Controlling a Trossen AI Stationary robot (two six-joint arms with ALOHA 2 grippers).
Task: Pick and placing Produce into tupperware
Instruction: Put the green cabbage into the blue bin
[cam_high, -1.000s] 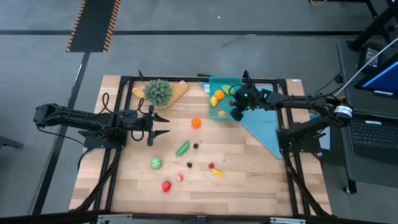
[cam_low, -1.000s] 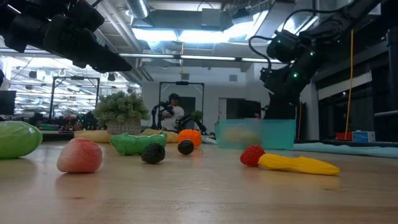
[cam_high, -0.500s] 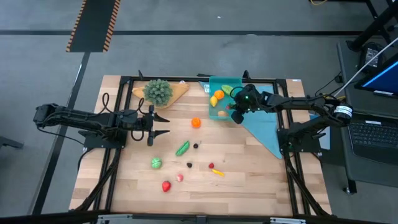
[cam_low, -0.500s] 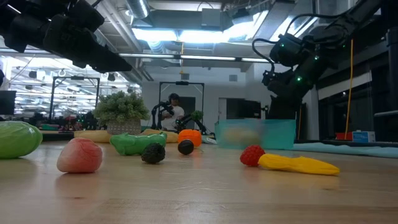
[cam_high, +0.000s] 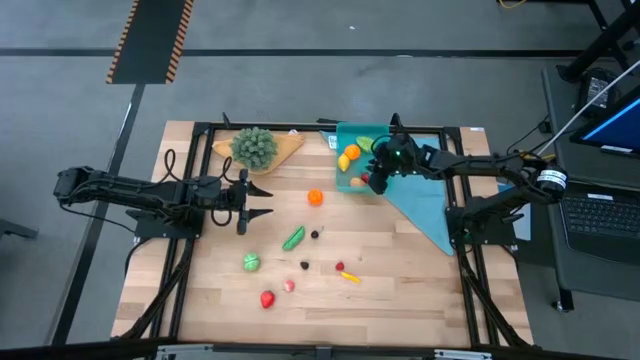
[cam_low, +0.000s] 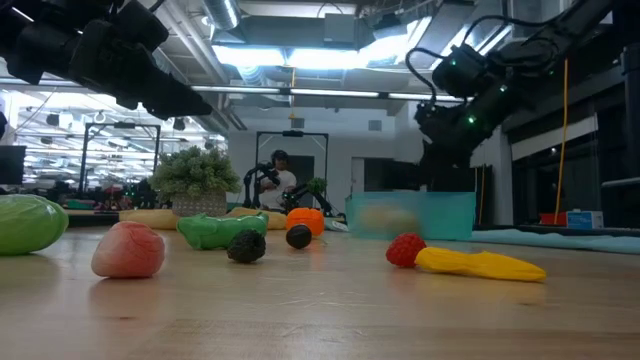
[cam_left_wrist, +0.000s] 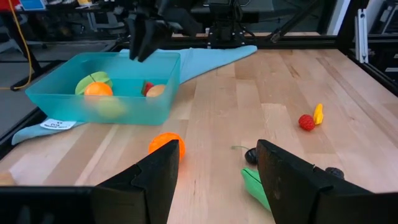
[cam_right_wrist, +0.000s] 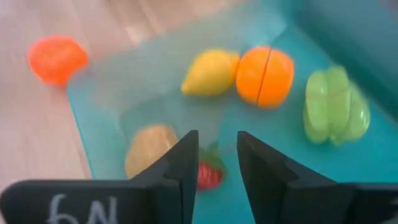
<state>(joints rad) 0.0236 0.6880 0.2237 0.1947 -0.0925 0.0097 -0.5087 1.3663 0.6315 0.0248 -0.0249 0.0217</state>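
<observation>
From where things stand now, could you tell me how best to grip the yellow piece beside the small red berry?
Probably from straight above, across the middle of the yellow piece: it lies flat and long on the table, and the red berry touches one end.

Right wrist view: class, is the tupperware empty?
No, the tupperware holds a lemon, an orange, a green piece and a strawberry.
</observation>
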